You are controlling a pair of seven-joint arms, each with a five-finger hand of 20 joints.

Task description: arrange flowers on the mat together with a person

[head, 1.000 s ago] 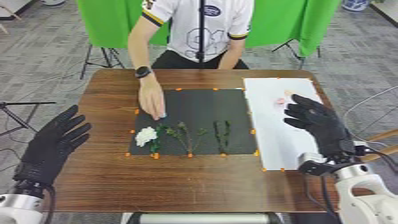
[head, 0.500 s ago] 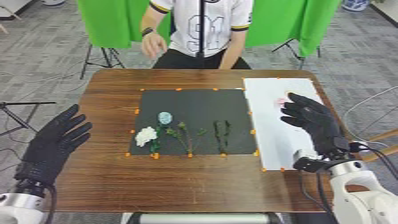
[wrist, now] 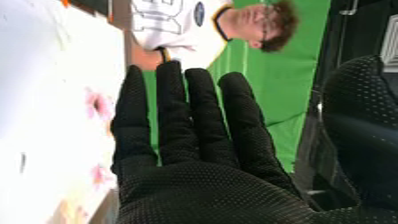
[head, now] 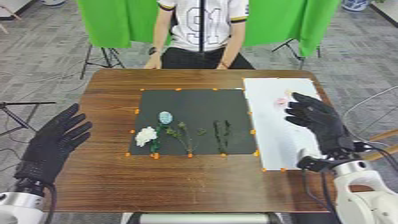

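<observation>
Flowers [head: 146, 136] lay on the black mat [head: 191, 102], apart from both hands. Left hand [head: 44, 146] and right hand [head: 327, 132]: fingers extended, loosely spread, nothing held. Right blocked part of the white sheet [head: 271, 132], near a pink blossom [wrist: 98, 105].

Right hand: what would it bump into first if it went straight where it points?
Probably the green curtain. The right hand seems free to pass over the white paper, maybe near the person, but depth is unclear.
</observation>
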